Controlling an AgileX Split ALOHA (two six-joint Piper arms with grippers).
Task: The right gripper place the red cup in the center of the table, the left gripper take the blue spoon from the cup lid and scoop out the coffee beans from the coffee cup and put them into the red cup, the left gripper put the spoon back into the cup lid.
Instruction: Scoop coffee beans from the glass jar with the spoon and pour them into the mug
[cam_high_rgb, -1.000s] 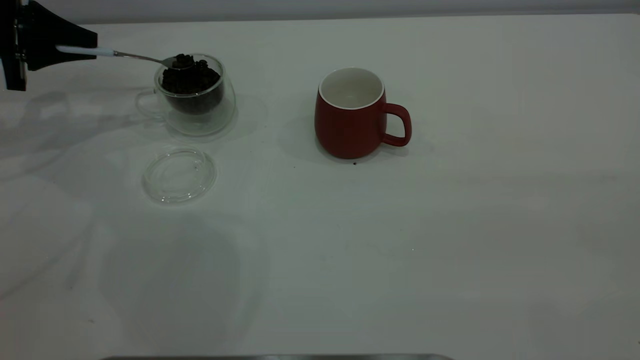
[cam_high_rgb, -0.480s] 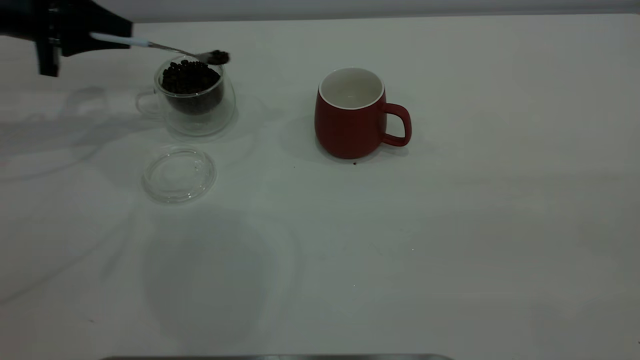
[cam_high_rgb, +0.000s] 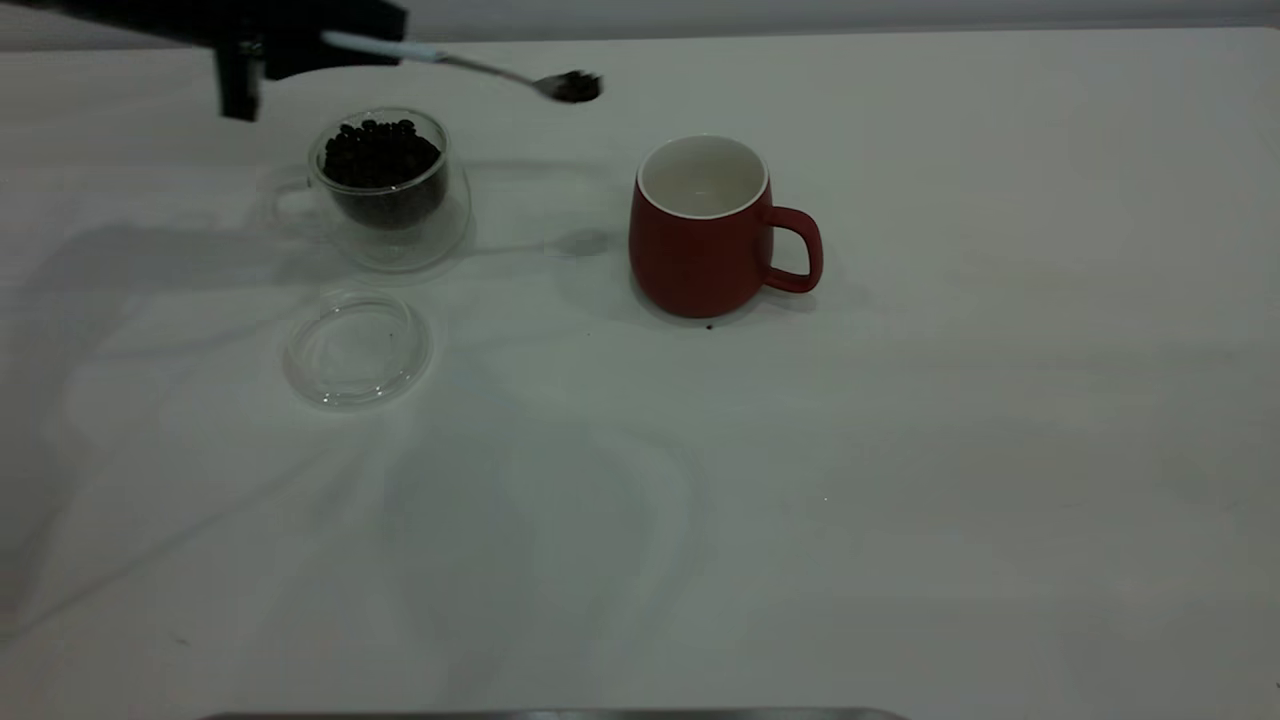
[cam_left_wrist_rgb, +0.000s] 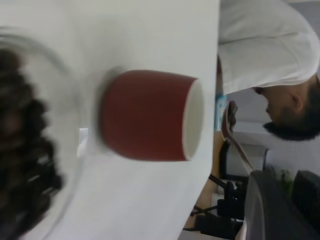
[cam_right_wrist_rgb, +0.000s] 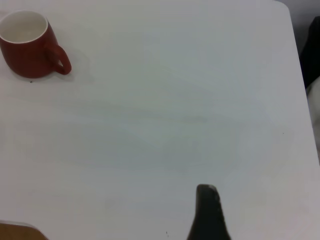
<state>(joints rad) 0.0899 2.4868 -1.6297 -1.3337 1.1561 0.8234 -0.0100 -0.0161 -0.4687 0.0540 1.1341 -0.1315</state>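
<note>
On the large plain white table (cam_high_rgb: 900, 480), the far left holds the clear double-walled glass coffee cup (cam_high_rgb: 390, 190), its loop handle turned toward the left edge and its inside filled with small dark roasted coffee beans (cam_high_rgb: 380, 160). Just in front of it, apart from it, lies the small round clear glass cup lid (cam_high_rgb: 358, 347), flat on the tabletop with nothing on it.

Above and behind the glass cup, the black left gripper (cam_high_rgb: 300, 40) reaches in from the upper left corner, its dark angular fingers clamped on the pale light-blue handle of the blue spoon (cam_high_rgb: 470, 65). The thin metal stem slants slightly down to the right, and the shiny bowl, heaped with a few dark beans, hangs in the air between the glass cup and the mug, short of the mug's rim. Its small shadow falls on the table just left of the mug.

Near the table's middle stands the rounded dark-red ceramic red cup (cam_high_rgb: 705, 230), upright, white inside, its loop handle pointing right. No beans are visible in it. A tiny dark speck lies at its base.

Of the right gripper (cam_right_wrist_rgb: 209, 212) only one dark fingertip shows, over bare table well right of the mug; whether it is open or closed cannot be told.
</note>
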